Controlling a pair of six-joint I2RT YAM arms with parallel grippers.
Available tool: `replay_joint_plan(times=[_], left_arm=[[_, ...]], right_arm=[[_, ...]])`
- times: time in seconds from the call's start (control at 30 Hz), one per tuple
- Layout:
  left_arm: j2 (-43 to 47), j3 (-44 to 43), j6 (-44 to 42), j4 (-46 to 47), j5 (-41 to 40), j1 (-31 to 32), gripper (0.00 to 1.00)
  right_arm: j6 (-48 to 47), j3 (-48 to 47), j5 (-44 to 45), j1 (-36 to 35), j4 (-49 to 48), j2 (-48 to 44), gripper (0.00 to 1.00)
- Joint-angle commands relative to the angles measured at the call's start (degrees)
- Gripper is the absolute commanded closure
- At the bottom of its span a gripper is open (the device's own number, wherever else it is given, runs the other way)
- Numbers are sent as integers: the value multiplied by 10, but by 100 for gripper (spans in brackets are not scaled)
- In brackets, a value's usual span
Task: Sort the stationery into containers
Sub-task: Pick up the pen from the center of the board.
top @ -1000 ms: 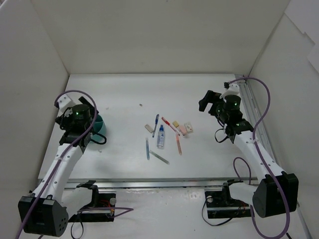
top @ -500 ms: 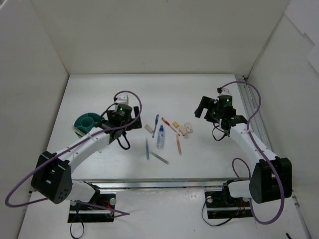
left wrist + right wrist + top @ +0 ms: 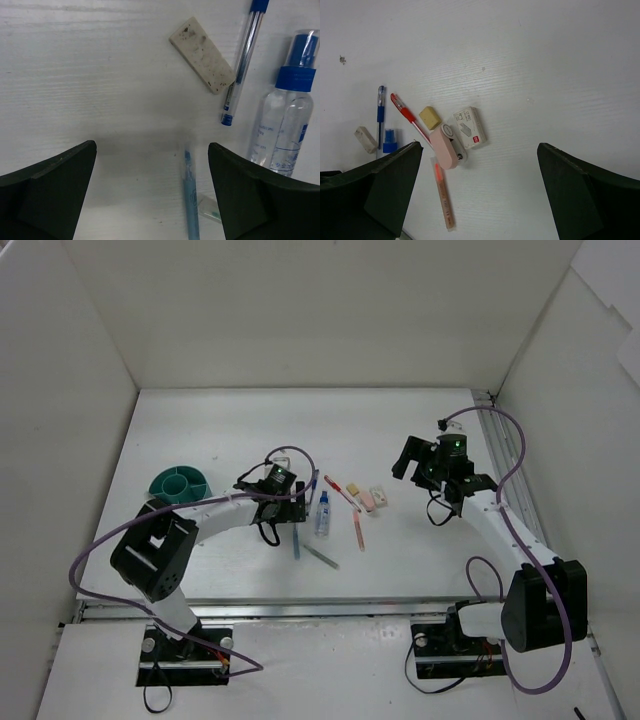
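The stationery lies in a loose cluster at mid-table. A light-blue pen runs between the fingers of my left gripper, nearer the right finger; the jaws stand open, touching nothing. Just beyond are a white eraser, a blue pen and a blue-capped clear bottle. My right gripper hangs open above a red pen, yellow eraser, pink oval piece, white box and orange pen. The teal container sits far left.
A grey pen lies just right of the light-blue one. White walls enclose the table on three sides. A metal rail runs along the right edge, with the right arm's purple cable looping over it.
My left arm has swung right from over the teal container to the pens, uncovering the container. The right gripper has shifted slightly left toward the cluster.
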State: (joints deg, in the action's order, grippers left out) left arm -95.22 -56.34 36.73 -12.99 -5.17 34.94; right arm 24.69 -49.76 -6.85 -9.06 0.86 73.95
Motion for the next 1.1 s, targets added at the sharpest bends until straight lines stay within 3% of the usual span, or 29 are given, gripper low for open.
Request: replay_joint_plan(times=[0.0, 0.13, 0.3, 0.43, 0.7, 0.9, 1.07], left_arm=[[-11, -41, 14, 7, 0, 16, 13], [-21, -43, 21, 2, -5, 27, 29], [-24, -38, 40, -17, -23, 43, 57], [-35, -40, 60, -46, -48, 71, 70], [-31, -54, 77, -70, -102, 62, 100], [21, -57, 62, -82, -176, 10, 100], [175, -9, 48, -70, -285, -13, 100]], right_arm=[[9, -4, 11, -2, -16, -13, 2], [9, -3, 17, -3, -16, -11, 2], [12, 3, 25, -1, -16, -16, 2], [12, 4, 33, -1, -16, -21, 2], [9, 6, 40, -1, -16, -25, 2], [2, 11, 40, -3, -18, -43, 2], [-6, 22, 40, -1, -39, -64, 2]])
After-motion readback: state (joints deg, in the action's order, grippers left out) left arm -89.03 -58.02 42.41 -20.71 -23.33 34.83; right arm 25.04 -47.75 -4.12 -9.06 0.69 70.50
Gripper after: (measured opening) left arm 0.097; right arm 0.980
